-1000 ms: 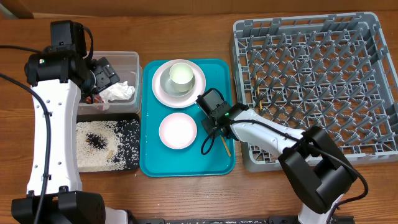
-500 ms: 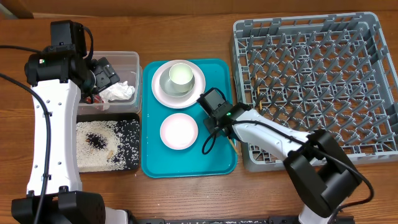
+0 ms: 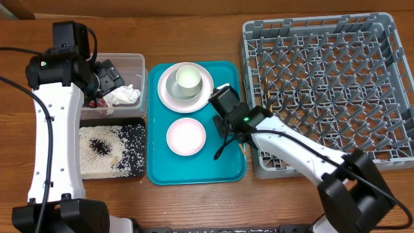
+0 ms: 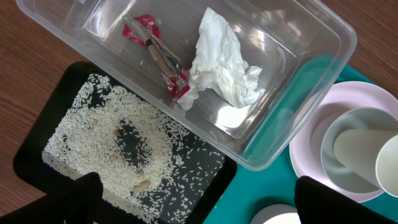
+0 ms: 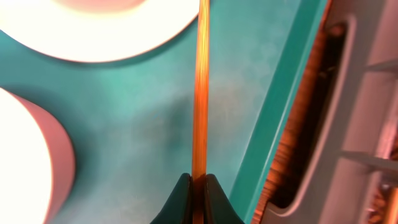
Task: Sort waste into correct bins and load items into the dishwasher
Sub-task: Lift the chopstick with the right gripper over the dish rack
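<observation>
Chopstick (image 5: 201, 93) clamped between the right gripper (image 5: 198, 186) jaws, over the teal tray (image 3: 194, 169) near its right rim, beside the grey dish rack (image 3: 323, 84). Left gripper (image 4: 211, 208) jaws spread wide, holding nothing, above the clear tub (image 4: 311, 68) and black tray (image 4: 37, 143). Tub holds the crumpled napkin (image 4: 221, 65) and red wrapper (image 4: 158, 59); its print is unreadable. Rice grains (image 4: 106, 155) lie in the black tray. Plate (image 3: 169, 97) carries a grey bowl (image 4: 336, 134) with a cup (image 3: 188, 78) inside; a white bowl (image 3: 185, 136) sits just in front on the teal tray. Brown wooden tabletop (image 3: 194, 39).
</observation>
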`<act>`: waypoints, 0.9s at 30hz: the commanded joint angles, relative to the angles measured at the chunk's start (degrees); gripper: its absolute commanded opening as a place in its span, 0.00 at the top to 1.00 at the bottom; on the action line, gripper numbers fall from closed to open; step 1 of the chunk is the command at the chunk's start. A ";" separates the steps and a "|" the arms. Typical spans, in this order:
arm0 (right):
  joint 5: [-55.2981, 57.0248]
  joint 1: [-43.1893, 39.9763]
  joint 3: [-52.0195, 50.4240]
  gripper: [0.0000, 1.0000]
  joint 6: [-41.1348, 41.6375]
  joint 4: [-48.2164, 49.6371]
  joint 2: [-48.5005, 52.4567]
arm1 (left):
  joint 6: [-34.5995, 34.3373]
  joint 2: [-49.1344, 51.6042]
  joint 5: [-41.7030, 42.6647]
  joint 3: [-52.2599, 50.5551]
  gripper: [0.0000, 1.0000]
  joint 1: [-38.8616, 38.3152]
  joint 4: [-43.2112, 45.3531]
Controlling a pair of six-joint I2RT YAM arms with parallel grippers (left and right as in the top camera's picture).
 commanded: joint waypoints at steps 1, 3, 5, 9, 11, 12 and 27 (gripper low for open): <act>1.57 -0.13 0.11 0.96 0.98 0.44 -3.85 | 0.44 0.33 -0.37 0.83 0.00 0.22 0.07; 3.65 -0.13 0.11 0.96 0.96 0.46 -4.79 | 0.44 0.33 -0.37 0.83 0.00 0.22 0.04; 6.03 -0.13 0.11 0.96 0.96 0.52 -5.62 | 0.44 0.33 -0.37 0.83 0.00 0.22 0.04; 8.87 -0.72 0.11 0.96 1.53 0.85 -7.26 | 0.44 0.33 -0.37 0.83 0.00 0.22 0.04; 8.85 -1.68 0.13 0.96 2.49 1.07 -8.07 | 0.44 0.33 -0.37 0.85 0.00 0.22 0.04; 8.70 -2.45 0.33 0.96 2.45 1.01 -8.46 | 0.44 0.33 -0.37 0.83 0.00 0.22 0.04; -4.66 -18.56 1.70 0.96 -3.39 -0.92 -9.68 | 0.44 0.33 -0.37 0.83 0.00 0.22 0.04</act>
